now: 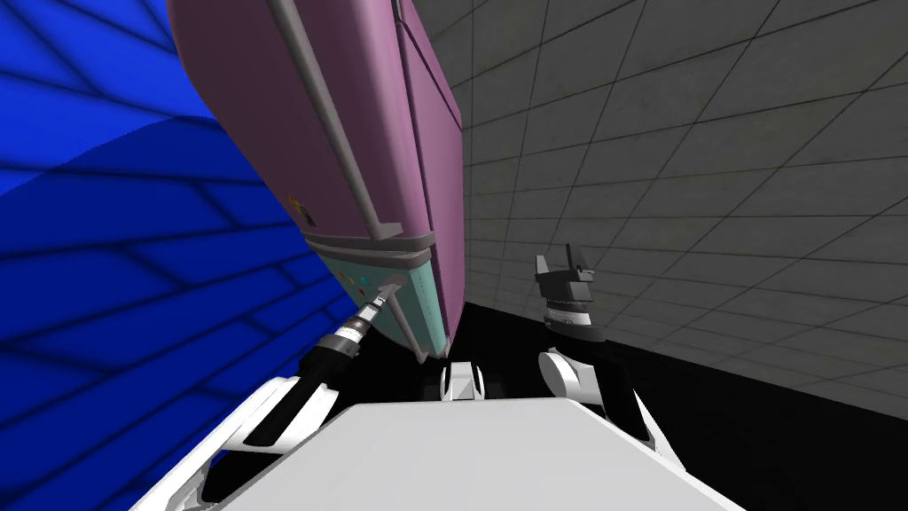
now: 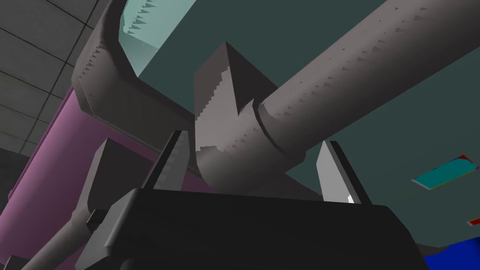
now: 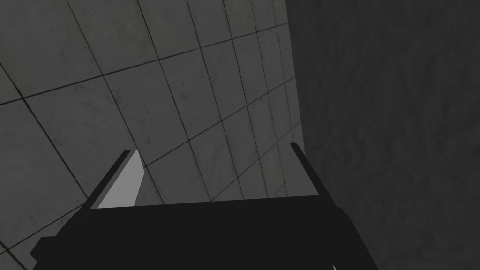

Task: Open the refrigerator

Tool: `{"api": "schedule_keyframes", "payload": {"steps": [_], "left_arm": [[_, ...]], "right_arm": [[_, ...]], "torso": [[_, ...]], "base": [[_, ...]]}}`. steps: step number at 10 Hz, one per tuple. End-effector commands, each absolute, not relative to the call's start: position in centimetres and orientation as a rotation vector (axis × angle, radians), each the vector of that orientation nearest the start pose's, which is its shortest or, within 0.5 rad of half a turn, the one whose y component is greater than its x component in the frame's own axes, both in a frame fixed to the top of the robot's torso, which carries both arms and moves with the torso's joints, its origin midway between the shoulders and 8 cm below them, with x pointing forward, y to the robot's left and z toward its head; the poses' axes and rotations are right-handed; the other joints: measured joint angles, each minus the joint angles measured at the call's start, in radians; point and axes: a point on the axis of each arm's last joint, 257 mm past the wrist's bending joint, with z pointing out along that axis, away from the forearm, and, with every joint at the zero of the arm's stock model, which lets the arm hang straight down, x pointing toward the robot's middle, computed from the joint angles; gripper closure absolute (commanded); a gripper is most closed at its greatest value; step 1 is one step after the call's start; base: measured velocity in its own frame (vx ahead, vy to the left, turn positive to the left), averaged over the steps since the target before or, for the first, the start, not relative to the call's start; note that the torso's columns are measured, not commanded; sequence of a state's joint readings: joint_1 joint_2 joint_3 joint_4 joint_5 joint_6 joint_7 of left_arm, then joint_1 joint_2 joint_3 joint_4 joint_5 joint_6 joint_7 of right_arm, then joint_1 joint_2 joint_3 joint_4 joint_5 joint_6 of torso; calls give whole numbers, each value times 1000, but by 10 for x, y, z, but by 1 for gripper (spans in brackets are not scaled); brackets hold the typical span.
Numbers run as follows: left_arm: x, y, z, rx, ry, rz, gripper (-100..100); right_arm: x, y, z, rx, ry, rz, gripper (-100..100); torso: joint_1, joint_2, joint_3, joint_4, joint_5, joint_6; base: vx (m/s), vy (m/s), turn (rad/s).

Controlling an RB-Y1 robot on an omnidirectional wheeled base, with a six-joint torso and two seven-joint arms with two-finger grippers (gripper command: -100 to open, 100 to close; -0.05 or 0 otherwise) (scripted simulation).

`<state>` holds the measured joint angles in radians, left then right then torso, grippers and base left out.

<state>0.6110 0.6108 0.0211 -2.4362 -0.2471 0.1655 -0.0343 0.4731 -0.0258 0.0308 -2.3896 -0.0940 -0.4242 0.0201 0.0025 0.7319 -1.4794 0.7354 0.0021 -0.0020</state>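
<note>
**Left gripper astride the lower refrigerator handle, not clamped**

Setting: a blue wall [image 1: 106, 222] stands on the left and a grey tiled wall [image 1: 709, 177] on the right. A black area [image 1: 754, 426] lies at the foot of the tiled wall.

Refrigerator [image 1: 355, 115]: a tall mauve unit directly ahead, close to the robot. It stands between the two walls, against the blue one. A long grey bar handle [image 1: 328, 115] runs down the upper door. Beneath a grey band sits a pale teal lower panel [image 1: 427, 310], which carries small coloured marks [image 1: 359, 286] near its left edge. Whether this panel has left its seat cannot be told.

Lower handle [image 2: 337, 79]: a round grey bar fixed to the teal panel by a grey bracket at its upper end.

Left gripper [image 2: 253, 138]: positioned at the upper end of the lower handle, just below the bracket. Its fingers [image 2: 333, 171] stand wide, one on each side of the bar. One finger is close against the bar and the other shows a narrow gap.

Right gripper [image 1: 559, 259]: raised to the right of the refrigerator and clear of it, fingers spread wide and holding nothing.
</note>
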Motion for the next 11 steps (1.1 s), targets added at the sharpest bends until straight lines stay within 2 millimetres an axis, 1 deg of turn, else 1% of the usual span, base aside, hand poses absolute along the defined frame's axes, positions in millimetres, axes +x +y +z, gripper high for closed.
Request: {"api": "schedule_keyframes", "payload": {"steps": [1,2,3,4,5,6,8,10,11], "left_arm": [[389,304,-116,-494,1533,-637,100],[389,304,-116,-494,1533,-637,100],[399,290,-100,-422,1497,-682,100],[406,293,-99,-431,1489,-689,100],[415,295,-95,-423,1475,-688,100],[421,300,-98,-427,1474,-679,100],[425,318,-125,-468,1514,-638,100],[426,325,-135,-484,1529,-622,100],[426,325,-135,-484,1529,-622,100]], "right_arm": [[335,-270,67,646,546,1404,0],[335,-270,67,646,546,1404,0],[335,-270,67,646,546,1404,0],[335,-270,67,646,546,1404,0],[335,-270,67,646,546,1404,0],[335,-270,67,646,546,1404,0],[335,-270,66,646,546,1404,0],[335,-270,67,646,546,1404,0],[335,-270,67,646,546,1404,0]], "torso": [[-1,-8,-5,-4,0,1],[1,-12,-7,-7,1,2],[5,-13,-7,-9,4,1],[11,-2,-1,-5,6,4],[12,9,6,-1,6,0],[10,9,7,0,5,-2],[7,-10,-7,-2,1,-2],[11,-18,-11,-11,6,0],[14,-16,-9,-11,7,-1]], "base": [[4,-10,7],[28,-15,-6],[-128,91,-306],[-245,140,-268],[-242,112,-33],[-159,65,20],[-36,1,11],[20,-16,-1],[16,-5,-7]]}}
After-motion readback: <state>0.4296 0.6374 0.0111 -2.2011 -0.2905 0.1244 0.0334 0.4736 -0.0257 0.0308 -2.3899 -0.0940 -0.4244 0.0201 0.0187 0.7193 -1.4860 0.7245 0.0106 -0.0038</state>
